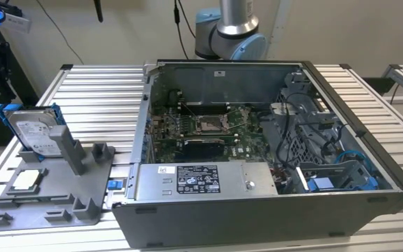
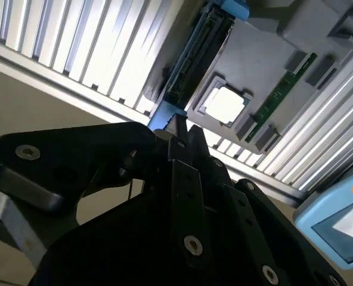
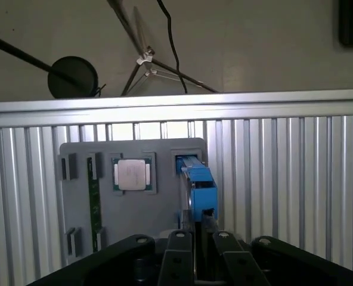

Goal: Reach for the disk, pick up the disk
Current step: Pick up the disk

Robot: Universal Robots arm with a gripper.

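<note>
**Disk upright in its holder, gripper closed on its frame**

The disk, silver with a white label and a blue frame, stands on edge in a slot at the far end of a grey holder; in the first wrist view it appears edge-on as a blue strip. A square chip lies flat in the same holder, just beside the disk's slot. The holder rests on a ribbed metal table, at the exterior view's left; an open computer case sits beside it at the centre, with the arm rising behind the case. In both wrist views the black gripper is at the end of the disk's blue frame, touching it; its fingers look drawn together, with the end of the frame between them.
</note>
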